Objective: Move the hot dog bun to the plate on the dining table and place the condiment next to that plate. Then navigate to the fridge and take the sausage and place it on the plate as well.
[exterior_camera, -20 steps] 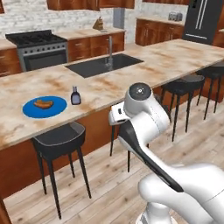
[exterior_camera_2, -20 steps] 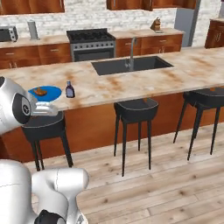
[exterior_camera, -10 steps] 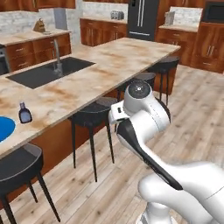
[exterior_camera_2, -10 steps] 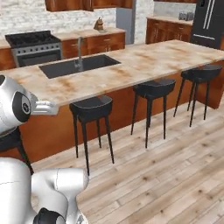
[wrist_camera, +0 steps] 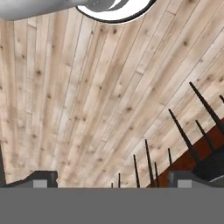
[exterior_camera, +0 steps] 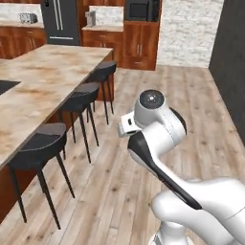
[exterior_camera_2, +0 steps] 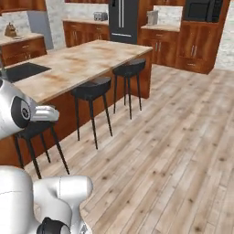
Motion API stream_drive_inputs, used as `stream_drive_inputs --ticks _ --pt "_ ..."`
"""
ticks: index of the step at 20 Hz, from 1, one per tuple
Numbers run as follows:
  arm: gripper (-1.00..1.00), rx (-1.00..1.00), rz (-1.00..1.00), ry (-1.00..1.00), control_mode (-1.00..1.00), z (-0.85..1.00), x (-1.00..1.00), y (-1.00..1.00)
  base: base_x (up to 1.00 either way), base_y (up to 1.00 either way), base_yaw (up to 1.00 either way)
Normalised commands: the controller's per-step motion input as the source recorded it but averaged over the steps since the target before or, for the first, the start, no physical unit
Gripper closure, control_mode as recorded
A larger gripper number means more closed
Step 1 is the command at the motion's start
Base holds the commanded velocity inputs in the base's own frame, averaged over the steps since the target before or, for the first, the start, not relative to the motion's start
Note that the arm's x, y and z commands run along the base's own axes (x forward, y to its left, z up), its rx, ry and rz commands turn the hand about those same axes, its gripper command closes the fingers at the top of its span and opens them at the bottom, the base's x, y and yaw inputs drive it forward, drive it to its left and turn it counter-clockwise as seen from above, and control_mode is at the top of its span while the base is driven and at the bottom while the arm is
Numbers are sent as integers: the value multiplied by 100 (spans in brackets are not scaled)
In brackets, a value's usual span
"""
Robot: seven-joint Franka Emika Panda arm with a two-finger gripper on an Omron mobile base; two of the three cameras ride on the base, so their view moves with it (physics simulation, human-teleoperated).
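The end effector (wrist_camera: 112,181) is pointing down at the wooden floor (wrist_camera: 87,109), and its two dark fingertips (wrist_camera: 41,178) are standing far apart at the bottom corners of the hand view with nothing between them, so it is released and carrying nothing. The dining table (exterior_camera: 43,81), a long bench with a beige stained top, is lying to the left of the arm in the left base view and beyond the arm in the right base view, with three black stools (exterior_camera: 38,143) standing along its side. The fridge (exterior_camera_2: 122,20) is standing at the far wall beyond the end of the bench, dark with two silver bar handles; in the left base view it (exterior_camera: 61,21) is appearing at the top. A black appliance, probably a microwave (exterior_camera_2: 201,10), is sitting in the wooden cabinets to the right of the fridge.
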Motion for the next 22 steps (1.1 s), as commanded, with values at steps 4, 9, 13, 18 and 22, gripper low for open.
stream_drive_inputs --ticks 4,9,13,18,22 --pt "-100 0 0 0 100 0 0 0 59 7 -74" --pt "-100 0 0 0 100 0 0 0 91 0 -29" --pt "-100 0 0 0 100 0 0 0 100 0 -13" --pt "-100 0 0 0 100 0 0 0 100 0 -14" --pt "-100 0 0 0 100 0 0 0 100 0 -13"
